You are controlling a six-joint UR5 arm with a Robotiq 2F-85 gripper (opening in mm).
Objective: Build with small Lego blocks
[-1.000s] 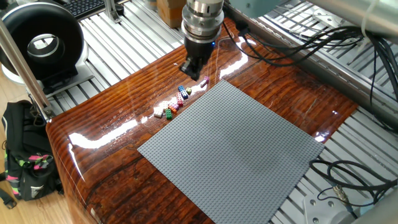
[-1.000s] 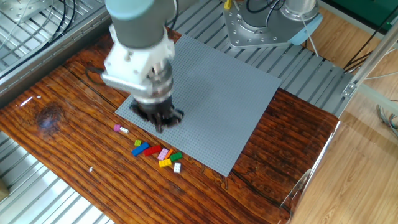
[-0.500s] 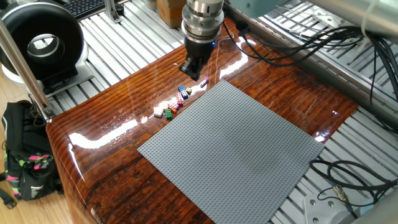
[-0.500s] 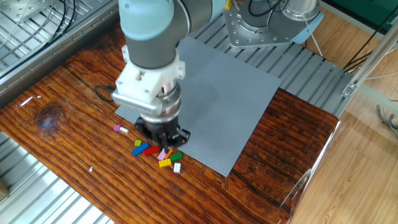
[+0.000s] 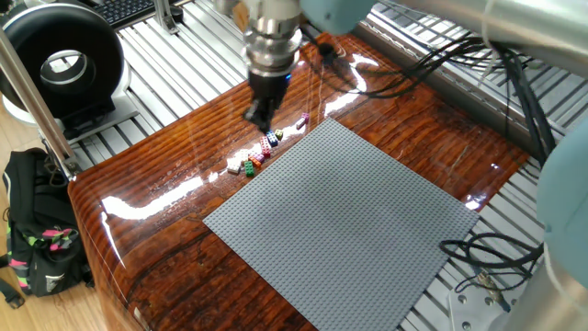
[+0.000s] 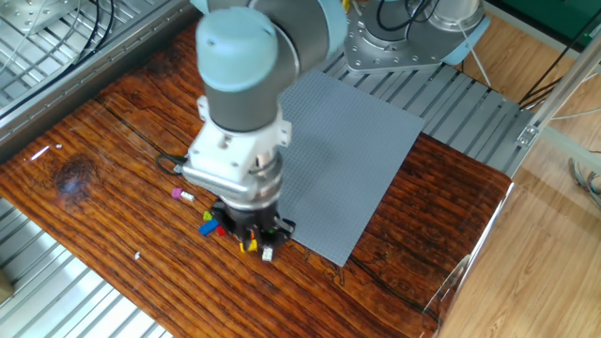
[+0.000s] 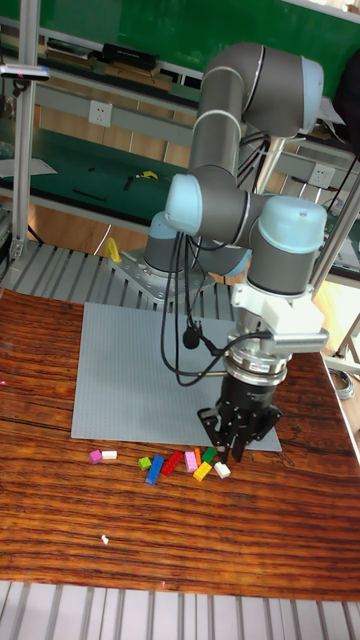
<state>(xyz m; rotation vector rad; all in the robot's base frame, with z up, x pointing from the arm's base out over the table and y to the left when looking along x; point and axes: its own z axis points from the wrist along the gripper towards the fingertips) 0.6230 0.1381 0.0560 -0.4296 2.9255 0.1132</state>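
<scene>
Tall fixed view shows the end effector (image 7: 234, 448) hanging low over the right end of the row of small Lego blocks (image 7: 185, 462) on the counter (image 7: 60, 530), just in front of the near edge of the grey baseplate (image 7: 130, 375). Its fingers point down and look slightly parted, but whether they grip a brick I cannot tell; no brick is seen lifted.

My read is that a pick from the cluster is under way. To do it well, the fingers should straddle a single end brick squarely, descend straight, and avoid nudging the neighbours, which lie touching one another.

Counted in this view: one pink and one white brick apart at the left, then green, blue, red, pink, orange, green, yellow and white in the cluster, ten in all, though some may be hidden. One baseplate, one arm
</scene>
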